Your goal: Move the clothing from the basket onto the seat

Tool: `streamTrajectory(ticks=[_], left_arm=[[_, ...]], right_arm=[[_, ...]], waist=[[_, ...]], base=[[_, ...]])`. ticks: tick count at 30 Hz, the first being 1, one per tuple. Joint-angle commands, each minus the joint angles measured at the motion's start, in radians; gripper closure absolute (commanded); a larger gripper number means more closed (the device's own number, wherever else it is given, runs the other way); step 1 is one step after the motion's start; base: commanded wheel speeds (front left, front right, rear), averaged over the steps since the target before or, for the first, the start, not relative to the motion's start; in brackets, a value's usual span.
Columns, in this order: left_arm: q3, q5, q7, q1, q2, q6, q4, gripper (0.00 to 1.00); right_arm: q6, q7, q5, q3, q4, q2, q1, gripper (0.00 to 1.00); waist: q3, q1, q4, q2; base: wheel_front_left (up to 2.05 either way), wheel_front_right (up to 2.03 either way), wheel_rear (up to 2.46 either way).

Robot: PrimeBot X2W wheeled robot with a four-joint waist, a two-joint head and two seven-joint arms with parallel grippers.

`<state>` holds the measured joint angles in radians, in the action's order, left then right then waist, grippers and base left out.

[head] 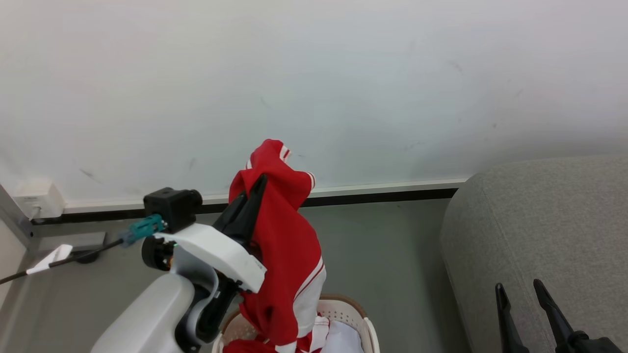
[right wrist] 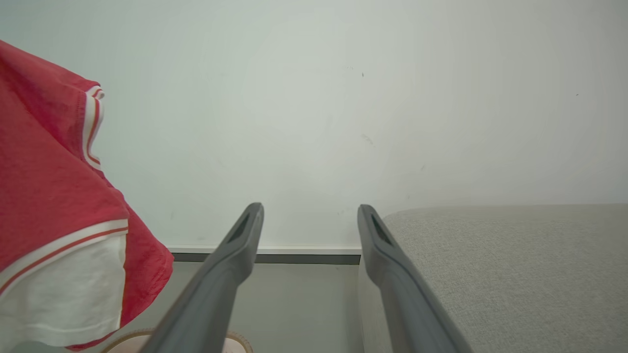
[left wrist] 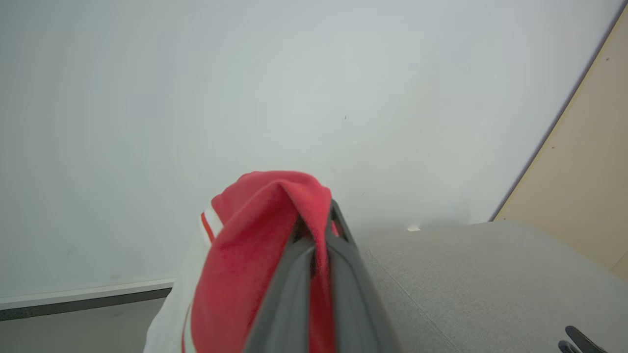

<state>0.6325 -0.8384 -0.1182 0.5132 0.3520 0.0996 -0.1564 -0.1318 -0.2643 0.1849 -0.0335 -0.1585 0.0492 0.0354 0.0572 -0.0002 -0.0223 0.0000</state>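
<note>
left gripper (head: 255, 189) pinches draped red clothing (head: 287, 245).

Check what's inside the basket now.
Red-and-white clothing lies in the basket, below the lifted garment hanging over it. How many pieces, and the basket's floor, are covered.

One red-and-white garment (head: 287, 240) is counted held aloft, and more fabric (head: 343, 340) is seen in the one basket (head: 351, 308); how many pieces lie there cannot be told. One grey seat (head: 539, 230) is counted. Two tools are counted, the left tool (head: 260, 182) and the right tool (head: 519, 288), each with two dark fingers. One white wall box (head: 37, 198) is seen.
</note>
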Motion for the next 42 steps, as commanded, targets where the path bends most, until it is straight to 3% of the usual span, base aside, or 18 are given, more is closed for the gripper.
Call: streamTrajectory(ticks=[1, 13, 27, 33, 41, 42], left_arm=[[-0.003, -0.002, 0.005, 0.006, 0.009, 0.006, 0.008, 1.00], [0.015, 0.014, 0.025, -0.014, 0.022, 0.033, 0.087, 1.00], [0.081, 0.027, 0.067, 0.003, -0.014, 0.021, 0.176, 1.00], [0.135, 0.031, 0.091, 0.015, -0.049, 0.003, 0.189, 1.00], [0.203, 0.022, 0.115, 0.020, -0.103, -0.037, 0.197, 1.00], [0.208, 0.019, 0.116, 0.021, -0.108, -0.039, 0.199, 1.00]], right_arm=[[0.002, 0.000, 0.000, -0.002, -0.002, 0.002, 0.015, 0.00], [0.002, 0.000, -0.008, -0.041, 0.016, 0.003, 0.014, 0.00], [0.002, 0.000, 0.101, -0.509, -0.032, 0.183, -0.243, 0.00], [0.002, 0.000, 0.147, -0.644, -0.085, 0.192, -0.360, 0.00], [0.002, 0.000, 0.202, -0.738, -0.205, 0.165, -0.448, 0.00], [0.002, 0.000, 0.220, -0.751, -0.223, 0.163, -0.454, 0.41]], waist=[[0.003, 0.0002, -0.004, 0.0000], [0.017, 0.0002, -0.008, 0.0000], [0.008, 0.0002, -0.012, 0.0000], [0.006, 0.0002, -0.004, 0.0000], [0.011, 0.0002, 0.010, 0.0000], [0.013, 0.0002, 0.013, 0.0000]], base=[[0.00, 0.00, 0.00], [0.00, 0.00, 0.00], [0.00, 0.00, 0.00], [0.00, 0.00, 0.00], [0.00, 0.00, 0.00], [0.00, 0.00, 0.00]])
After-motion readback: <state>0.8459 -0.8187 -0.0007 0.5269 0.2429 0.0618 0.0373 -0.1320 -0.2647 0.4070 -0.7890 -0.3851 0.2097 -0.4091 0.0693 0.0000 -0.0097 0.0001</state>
